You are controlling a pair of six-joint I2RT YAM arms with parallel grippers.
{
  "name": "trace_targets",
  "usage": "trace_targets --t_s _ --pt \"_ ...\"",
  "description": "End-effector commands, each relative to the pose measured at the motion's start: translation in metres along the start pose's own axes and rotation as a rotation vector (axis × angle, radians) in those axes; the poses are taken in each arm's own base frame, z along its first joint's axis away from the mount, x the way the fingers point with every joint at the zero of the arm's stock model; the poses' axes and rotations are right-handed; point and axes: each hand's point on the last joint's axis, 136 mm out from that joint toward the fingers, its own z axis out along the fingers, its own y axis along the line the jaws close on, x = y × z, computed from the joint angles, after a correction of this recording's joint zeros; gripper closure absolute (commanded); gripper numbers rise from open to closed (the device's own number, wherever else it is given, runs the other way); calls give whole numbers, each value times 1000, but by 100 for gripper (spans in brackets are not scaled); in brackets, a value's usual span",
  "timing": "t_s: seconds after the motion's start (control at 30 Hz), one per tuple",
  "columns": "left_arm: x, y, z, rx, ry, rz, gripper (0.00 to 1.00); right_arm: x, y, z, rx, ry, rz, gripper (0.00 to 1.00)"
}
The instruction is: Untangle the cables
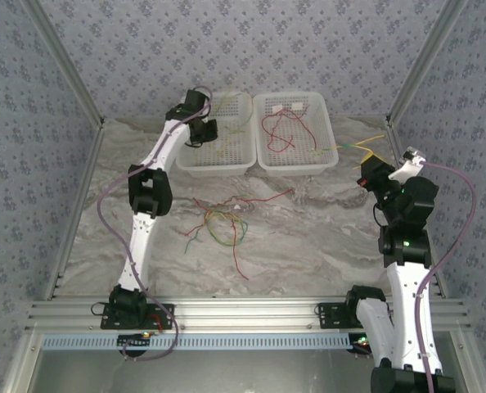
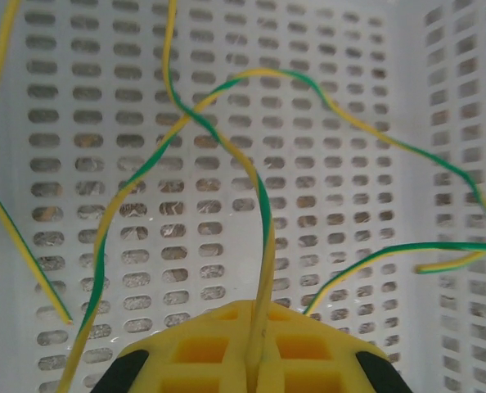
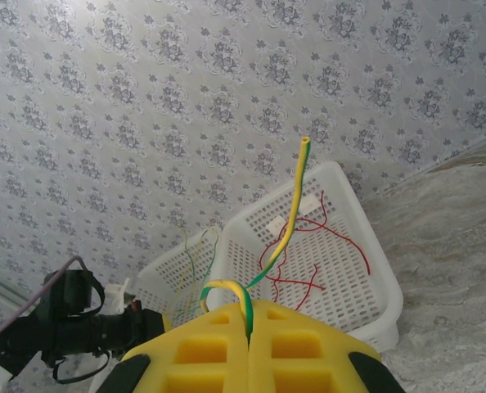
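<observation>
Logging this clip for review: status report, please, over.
Left gripper shut on yellow-green cable at left basket. Right gripper shut on second yellow-green cable, raised. Loose tangle on table, red cables in right basket. Nothing obstructing.

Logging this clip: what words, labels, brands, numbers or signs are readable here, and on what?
No readable text anywhere.
The small white tags lying in the right-hand basket are too small to read.
The wallpaper carries a flower pattern, no lettering.
</observation>
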Motion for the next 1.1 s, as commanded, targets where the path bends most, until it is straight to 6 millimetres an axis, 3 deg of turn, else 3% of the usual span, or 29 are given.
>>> trace_targets --t_s 0.0,0.23,0.4,0.47,0.63,0.8,0.97,1.07 --pt "2 12 2 -4 30 -56 100 -2 1 -1 1 -15 -23 100" --pt "-6 16 11 31 7 -79 100 -2 3 0 0 -14 -32 100" --pt "-20 8 -8 30 -44 -61 100 -3 7 2 -11 -2 -38 100" --pt "-27 2 -23 17 -75 -45 100 -3 13 4 -29 11 -47 100" --pt "-35 -17 -65 -10 -138 5 69 3 31 12 -89 58 -81 100" --pt "-34 -24 -115 -29 -247 10 53 14 52 24 -146 107 -123 100" --pt "-18 -11 -170 -51 -361 -12 50 29 87 49 -227 181 -173 100" --pt "0 -12 -210 -12 -445 -14 49 42 108 76 -256 219 -205 100"
